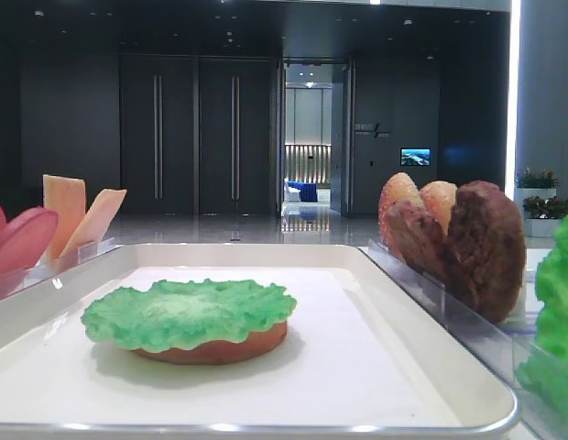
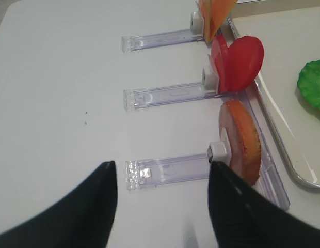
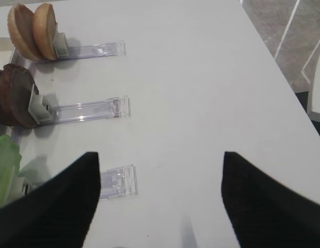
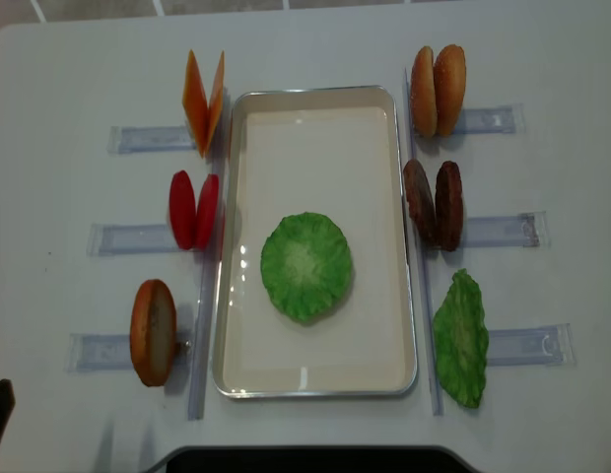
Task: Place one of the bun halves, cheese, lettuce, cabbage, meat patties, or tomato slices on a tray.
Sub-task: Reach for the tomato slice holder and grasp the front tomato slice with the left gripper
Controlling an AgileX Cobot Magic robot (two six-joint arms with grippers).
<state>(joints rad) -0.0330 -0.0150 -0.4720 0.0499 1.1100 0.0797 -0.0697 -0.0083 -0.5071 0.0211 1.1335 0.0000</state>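
Observation:
The white tray (image 4: 315, 99) lies in the middle of the table. In it a green ruffled lettuce (image 4: 305, 266) leaf covers a bun half (image 1: 220, 348). Left of the tray, cheese (image 4: 204, 101), tomato slices (image 4: 193, 210) and one bun half (image 4: 153, 331) stand on edge in clear racks. On the right stand two bun halves (image 4: 438, 91), two meat patties (image 4: 433, 204) and another green leaf (image 4: 460, 338). My left gripper (image 2: 162, 165) is open over the table, its fingers well short of the lone bun half (image 2: 241, 142) and high above the table. My right gripper (image 3: 160, 155) is open over bare table, holding nothing.
Clear plastic racks (image 4: 503, 231) stick out from both sides of the tray toward the table edges. A rack end (image 2: 142, 173) lies beyond and below my left fingers, and another rack end (image 3: 118, 181) lies beyond and below my right gripper's fingers. The table's right edge (image 3: 284, 72) is near.

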